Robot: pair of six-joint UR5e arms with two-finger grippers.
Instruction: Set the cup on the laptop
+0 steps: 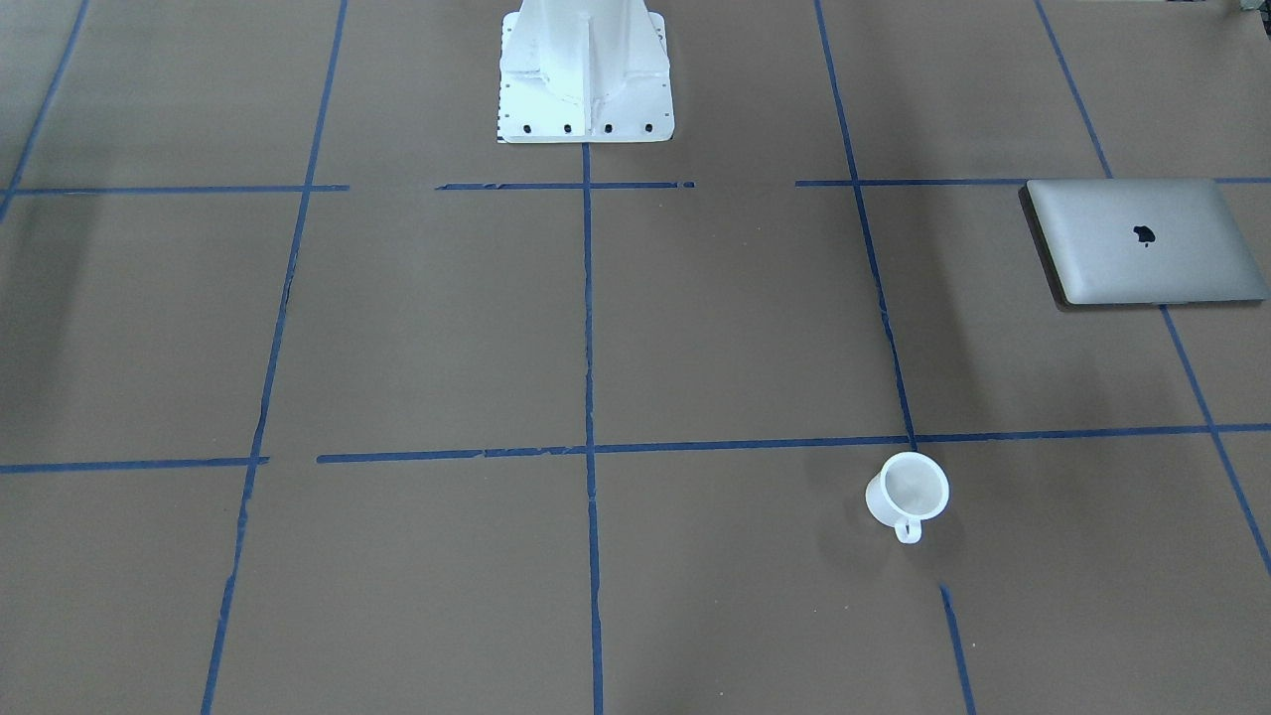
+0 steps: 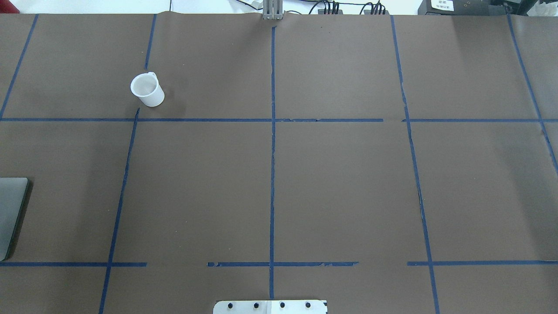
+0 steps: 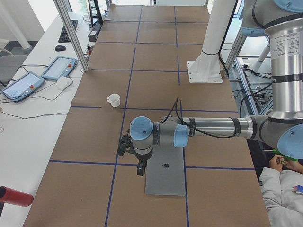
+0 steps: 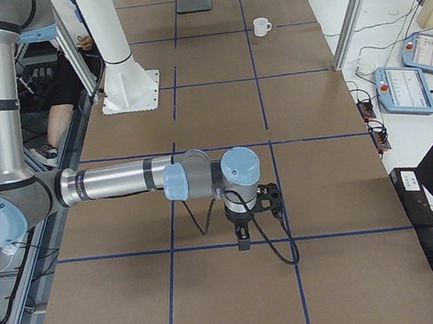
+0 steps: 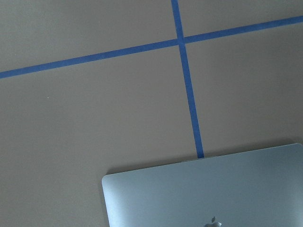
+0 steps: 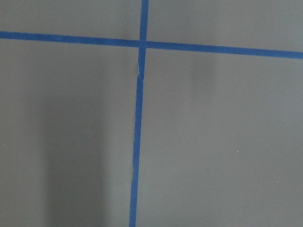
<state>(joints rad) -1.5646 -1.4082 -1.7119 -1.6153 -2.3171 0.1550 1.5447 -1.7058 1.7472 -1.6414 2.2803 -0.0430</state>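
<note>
The small white cup (image 1: 906,492) stands upright on the brown table, with its handle toward the operators' side; it also shows in the overhead view (image 2: 147,89) and both side views (image 3: 113,100) (image 4: 261,26). The closed silver-grey laptop (image 1: 1147,241) lies flat on my left side, partly cut off in the overhead view (image 2: 11,209). The left wrist view shows its lid (image 5: 213,194). My left gripper (image 3: 140,169) hangs above the laptop's edge (image 3: 165,177), well away from the cup. My right gripper (image 4: 242,241) hangs over bare table. Both are open.
Blue tape lines divide the table into squares. The white robot base (image 1: 586,70) stands at mid table edge. Tablets (image 3: 57,68), cables and a red bottle (image 3: 14,196) lie on the side bench beyond the table. A person sits near the robot (image 3: 284,189).
</note>
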